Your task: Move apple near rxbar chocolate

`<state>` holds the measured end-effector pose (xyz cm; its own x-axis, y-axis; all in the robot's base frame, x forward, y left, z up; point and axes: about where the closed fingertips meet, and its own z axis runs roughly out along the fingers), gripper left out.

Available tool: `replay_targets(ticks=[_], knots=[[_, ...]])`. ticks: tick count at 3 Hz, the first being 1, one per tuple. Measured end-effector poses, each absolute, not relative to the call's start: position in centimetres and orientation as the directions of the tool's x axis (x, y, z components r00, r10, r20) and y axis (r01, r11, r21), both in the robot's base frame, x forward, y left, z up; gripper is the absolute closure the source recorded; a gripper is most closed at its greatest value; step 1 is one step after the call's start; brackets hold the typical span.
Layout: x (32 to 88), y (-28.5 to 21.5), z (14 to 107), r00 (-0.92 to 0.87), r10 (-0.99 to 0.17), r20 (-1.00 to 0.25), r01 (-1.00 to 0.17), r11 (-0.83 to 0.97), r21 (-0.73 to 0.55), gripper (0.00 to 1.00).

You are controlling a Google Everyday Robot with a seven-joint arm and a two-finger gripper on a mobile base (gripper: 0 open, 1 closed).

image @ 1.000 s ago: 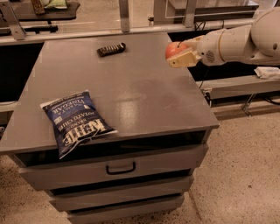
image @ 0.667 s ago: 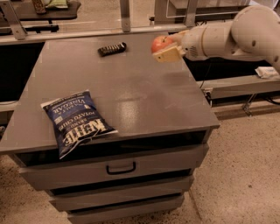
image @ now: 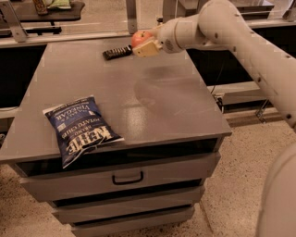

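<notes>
The apple (image: 140,38) is round and red-orange, held in my gripper (image: 144,43) at the far side of the grey cabinet top (image: 152,97). My gripper is shut on the apple, with a pale finger (image: 148,47) under it. It holds the apple a little above the surface. The rxbar chocolate (image: 117,52) is a flat dark bar lying just left of the apple, near the far edge. My white arm (image: 231,32) reaches in from the right.
A large blue chip bag (image: 79,127) lies at the front left of the cabinet top, partly over the front edge. Drawers (image: 127,178) sit below. A dark shelf (image: 41,11) stands at the back left.
My gripper has carried the apple to the left, from the right edge of the cabinet top to just beside the rxbar chocolate.
</notes>
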<state>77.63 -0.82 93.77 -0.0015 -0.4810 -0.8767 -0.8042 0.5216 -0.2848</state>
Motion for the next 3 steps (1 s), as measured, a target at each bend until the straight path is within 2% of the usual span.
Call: replay_targets(ticks=[1, 3], knots=[[80.6, 0.7, 92.4, -0.026, -0.504, -0.863, -0.799, 0.529, -0.285, 1.00], [84.6, 1.9, 90.1, -0.092, -0.480, -0.872, -0.802, 0.555, -0.221, 1.00]])
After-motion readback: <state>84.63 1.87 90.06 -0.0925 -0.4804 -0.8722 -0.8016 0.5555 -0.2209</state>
